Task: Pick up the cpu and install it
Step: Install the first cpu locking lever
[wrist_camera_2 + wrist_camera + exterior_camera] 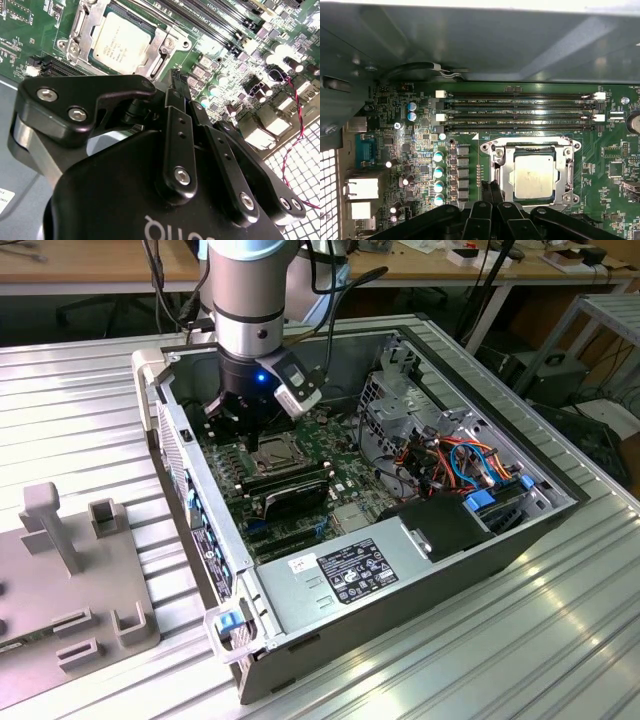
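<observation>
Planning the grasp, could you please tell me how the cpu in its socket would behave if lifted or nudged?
The cpu looks like a thin, flat metal-topped plate, so probably stiff and light. Its smooth top likely gives little grip. Sitting flat within the socket frame, it probably won't slide sideways if nudged.

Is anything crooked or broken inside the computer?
Nothing stands out. The cpu lies flat and square in its socket, and the claw hangs shut and empty near the socket's edge.
</observation>
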{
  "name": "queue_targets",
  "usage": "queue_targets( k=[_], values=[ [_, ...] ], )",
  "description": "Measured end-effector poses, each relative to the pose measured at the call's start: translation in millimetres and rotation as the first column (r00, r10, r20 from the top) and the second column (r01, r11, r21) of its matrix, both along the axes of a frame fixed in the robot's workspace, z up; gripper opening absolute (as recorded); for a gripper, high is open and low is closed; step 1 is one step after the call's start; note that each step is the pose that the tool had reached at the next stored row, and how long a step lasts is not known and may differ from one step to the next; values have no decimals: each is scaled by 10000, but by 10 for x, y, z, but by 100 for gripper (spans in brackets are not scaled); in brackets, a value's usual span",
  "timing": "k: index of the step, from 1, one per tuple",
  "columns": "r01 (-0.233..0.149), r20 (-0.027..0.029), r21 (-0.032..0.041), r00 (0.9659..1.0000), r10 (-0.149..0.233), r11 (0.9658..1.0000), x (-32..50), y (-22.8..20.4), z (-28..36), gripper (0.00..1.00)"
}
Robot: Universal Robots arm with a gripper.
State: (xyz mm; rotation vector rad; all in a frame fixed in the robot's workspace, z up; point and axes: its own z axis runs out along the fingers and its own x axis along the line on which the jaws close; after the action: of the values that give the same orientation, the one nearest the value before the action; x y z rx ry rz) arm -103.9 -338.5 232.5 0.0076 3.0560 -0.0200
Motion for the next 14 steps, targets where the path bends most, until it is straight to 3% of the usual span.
queue_targets(
  k=[14],
  values=[
    [0, -1, -1, 10000, 0, 10000, 0, 0, 130, 11]
  ],
)
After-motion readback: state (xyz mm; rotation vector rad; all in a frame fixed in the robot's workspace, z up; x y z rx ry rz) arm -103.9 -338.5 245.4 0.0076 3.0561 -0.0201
